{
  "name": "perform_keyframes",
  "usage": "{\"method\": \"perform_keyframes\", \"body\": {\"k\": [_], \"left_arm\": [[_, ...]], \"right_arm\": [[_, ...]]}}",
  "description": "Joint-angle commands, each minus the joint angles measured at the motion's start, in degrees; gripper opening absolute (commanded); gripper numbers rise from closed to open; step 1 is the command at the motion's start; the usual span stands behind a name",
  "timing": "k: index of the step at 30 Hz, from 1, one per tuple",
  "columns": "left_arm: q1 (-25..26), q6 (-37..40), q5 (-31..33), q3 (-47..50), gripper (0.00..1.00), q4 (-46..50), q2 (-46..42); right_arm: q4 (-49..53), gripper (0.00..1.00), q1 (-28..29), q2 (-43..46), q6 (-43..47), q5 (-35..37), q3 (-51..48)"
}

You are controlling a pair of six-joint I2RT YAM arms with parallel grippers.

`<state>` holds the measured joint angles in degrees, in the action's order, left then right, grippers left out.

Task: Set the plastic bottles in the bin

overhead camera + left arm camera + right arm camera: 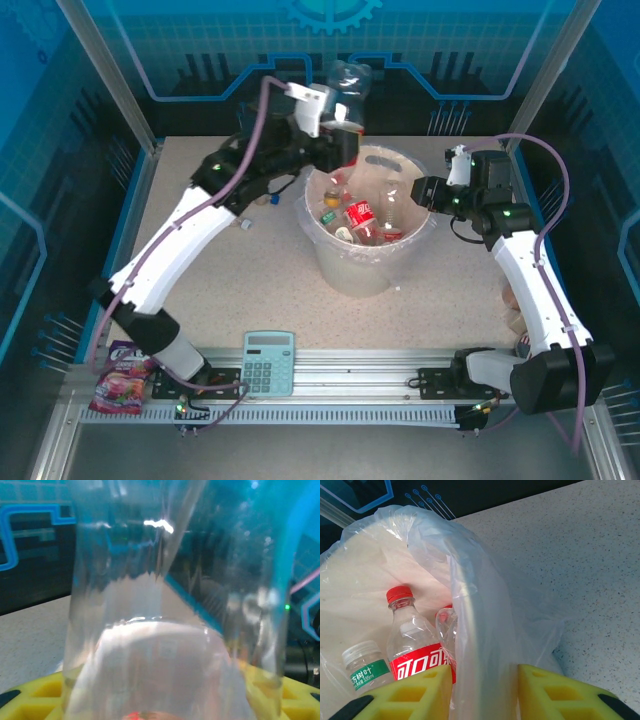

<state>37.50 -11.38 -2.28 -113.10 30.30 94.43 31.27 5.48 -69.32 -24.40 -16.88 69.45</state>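
Note:
My left gripper (340,135) is shut on a clear plastic bottle (349,82), which is held upside down at the far left rim of the bin (360,270). The same bottle (170,580) rises between the yellow fingers (35,700) in the left wrist view. The cream-white bin has a clear bag liner and holds several bottles (358,215). My right gripper (432,190) is part open over the bin's right rim (470,630), one finger inside and one outside. Inside lie a red-label bottle (415,650) and a green-label bottle (365,672).
A pale blue calculator (268,362) lies at the near edge and a pink snack packet (122,378) at the near left corner. A small loose piece (243,224) lies on the table left of the bin. Metal frame posts stand at the back corners.

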Motion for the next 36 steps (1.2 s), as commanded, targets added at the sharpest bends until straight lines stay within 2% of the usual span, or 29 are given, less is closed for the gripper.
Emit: {"method": "perform_keyframes", "body": {"k": [1,5,9,17,24,26,28,30,33,36], "left_arm": [[0.74,6.21,-2.91,-4.71,0.20,-2.71,2.83],[1.48,9.18,-6.34,-5.64,0.18,-1.75,6.89],[2.54,13.51,-5.71,-4.90,0.17,2.17,8.89],[2.54,16.54,-6.35,9.07,0.17,-1.50,4.00],[2.59,17.77,-10.52,16.12,0.16,-3.16,1.91],[2.60,18.26,-11.48,16.82,0.21,-2.97,1.72],[2.51,18.66,-11.95,17.42,0.35,-2.82,1.55],[2.52,18.93,-12.05,17.74,0.45,-2.84,1.47],[2.55,18.85,-12.04,18.00,0.55,-3.54,1.03],[2.50,18.42,-12.54,17.91,0.64,-4.56,0.34]], "right_arm": [[3.19,0.38,1.68,-0.38,0.15,-2.43,1.65],[3.28,0.39,1.74,-0.29,0.25,-2.36,1.74],[3.45,0.39,1.78,-0.37,0.49,-1.87,1.93],[3.54,0.39,1.65,-1.21,1.16,-1.78,2.53],[3.03,0.39,1.00,-1.60,1.07,-3.12,3.54],[2.60,0.39,0.68,-1.61,0.73,-3.86,3.60],[2.14,0.41,0.30,-1.40,0.21,-4.31,3.59],[2.00,0.44,0.11,-1.19,0.06,-4.64,3.67],[2.02,0.53,-0.57,-0.78,-0.11,-5.06,4.30],[2.04,0.55,-1.75,-0.14,-0.38,-5.86,5.68]]}}
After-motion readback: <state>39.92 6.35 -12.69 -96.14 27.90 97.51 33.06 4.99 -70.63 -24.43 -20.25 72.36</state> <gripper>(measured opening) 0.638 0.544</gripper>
